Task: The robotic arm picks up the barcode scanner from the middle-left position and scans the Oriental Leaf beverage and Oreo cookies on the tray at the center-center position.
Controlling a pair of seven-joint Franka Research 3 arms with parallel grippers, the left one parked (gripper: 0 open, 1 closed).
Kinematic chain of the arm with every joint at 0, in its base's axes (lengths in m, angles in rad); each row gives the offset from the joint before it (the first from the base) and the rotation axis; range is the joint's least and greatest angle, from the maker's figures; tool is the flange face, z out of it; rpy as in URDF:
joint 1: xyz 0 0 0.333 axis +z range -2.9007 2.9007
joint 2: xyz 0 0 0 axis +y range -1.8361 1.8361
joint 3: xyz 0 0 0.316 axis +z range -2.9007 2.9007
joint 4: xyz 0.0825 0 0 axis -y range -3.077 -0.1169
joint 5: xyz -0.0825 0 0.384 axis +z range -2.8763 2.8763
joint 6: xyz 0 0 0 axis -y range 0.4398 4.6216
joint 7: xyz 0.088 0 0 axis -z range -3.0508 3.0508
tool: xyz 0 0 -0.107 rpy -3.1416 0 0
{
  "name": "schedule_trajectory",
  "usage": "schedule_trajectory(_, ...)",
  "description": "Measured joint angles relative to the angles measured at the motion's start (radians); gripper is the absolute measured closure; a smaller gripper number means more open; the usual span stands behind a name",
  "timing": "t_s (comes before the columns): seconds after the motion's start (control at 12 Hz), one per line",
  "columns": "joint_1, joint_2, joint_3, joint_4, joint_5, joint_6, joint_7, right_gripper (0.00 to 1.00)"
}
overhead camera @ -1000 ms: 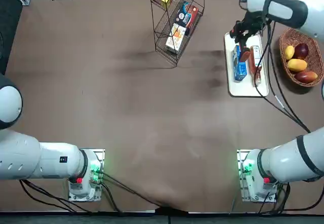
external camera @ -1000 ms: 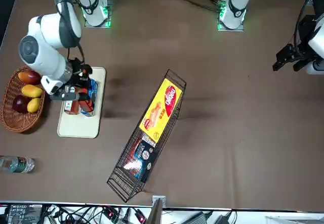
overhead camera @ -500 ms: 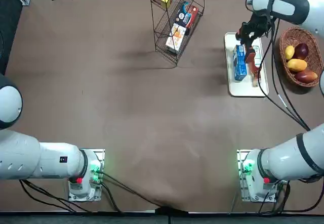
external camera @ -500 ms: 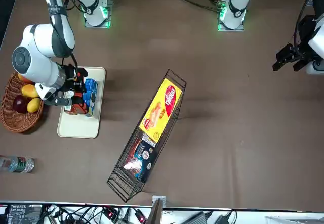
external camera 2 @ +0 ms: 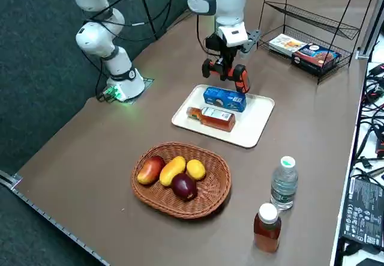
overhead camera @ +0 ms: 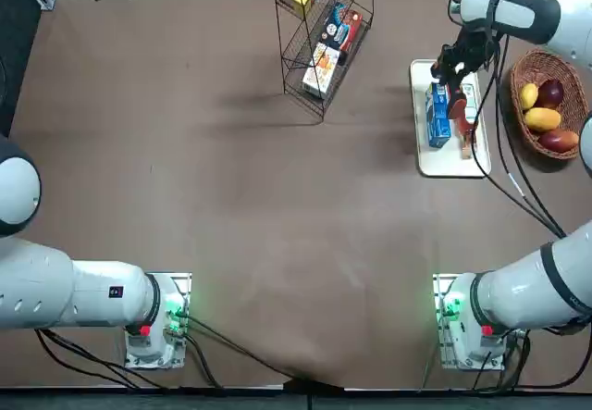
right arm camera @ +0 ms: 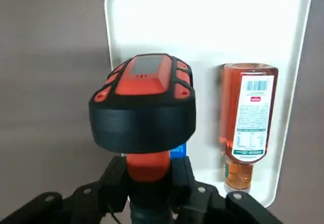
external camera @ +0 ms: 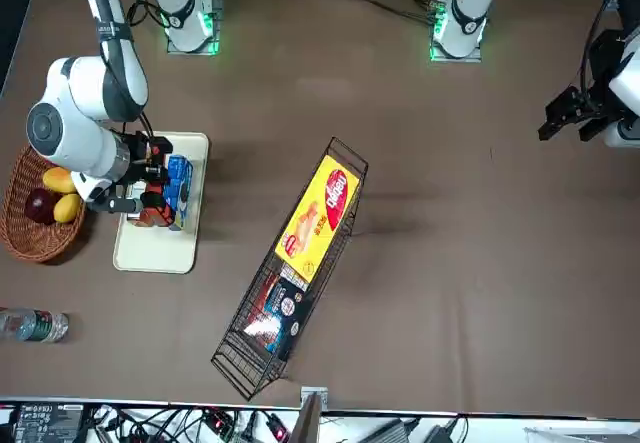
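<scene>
My right gripper (right arm camera: 148,179) is shut on the handle of the black and orange barcode scanner (right arm camera: 144,102), holding it above the white tray (right arm camera: 202,27). The Oriental Leaf bottle (right arm camera: 249,120) lies on the tray with its white label and barcode facing up. Beside it lies the blue Oreo pack (external camera 2: 224,98), mostly hidden under the scanner in the wrist view. From overhead, the gripper (overhead camera: 451,64) hangs over the tray's far end, just past the Oreo pack (overhead camera: 437,116) and the bottle (overhead camera: 467,121). The side view shows the scanner (external camera 2: 239,77) a little above the tray (external camera 2: 257,125).
A wicker fruit basket (overhead camera: 575,105) sits just right of the tray. A tilted wire rack (overhead camera: 319,44) with snack boxes stands to the tray's left. A clear bottle (external camera 2: 283,182) and an orange-brown bottle (external camera 2: 266,227) stand near the table's edge beyond the basket.
The right arm's forearm has swung toward the basket side, uncovering more of the tray. The scanner stays gripped over the tray's far end, with almost no movement in the last half second.
</scene>
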Motion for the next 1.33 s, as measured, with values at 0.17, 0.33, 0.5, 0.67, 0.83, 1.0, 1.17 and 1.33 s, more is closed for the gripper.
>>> schedule_trajectory(0.17,-0.007,0.003,0.0,0.0,0.0,0.0,0.0,0.57)
schedule_trajectory(0.33,-0.007,0.006,0.0,0.001,0.0,0.0,0.0,0.57)
schedule_trajectory(0.5,-0.008,0.013,0.0,0.001,0.0,0.0,0.0,0.57)
schedule_trajectory(0.67,-0.009,0.022,0.0,0.001,0.0,0.0,0.0,0.57)
schedule_trajectory(0.83,-0.011,0.028,0.0,0.001,-0.001,0.0,0.0,0.57)
schedule_trajectory(1.0,-0.012,0.031,0.0,0.001,-0.001,0.0,-0.003,0.57)
schedule_trajectory(1.17,-0.012,0.033,0.0,0.001,-0.001,0.0,-0.006,0.57)
schedule_trajectory(1.33,-0.012,0.034,0.0,0.001,-0.002,0.0,-0.01,0.57)
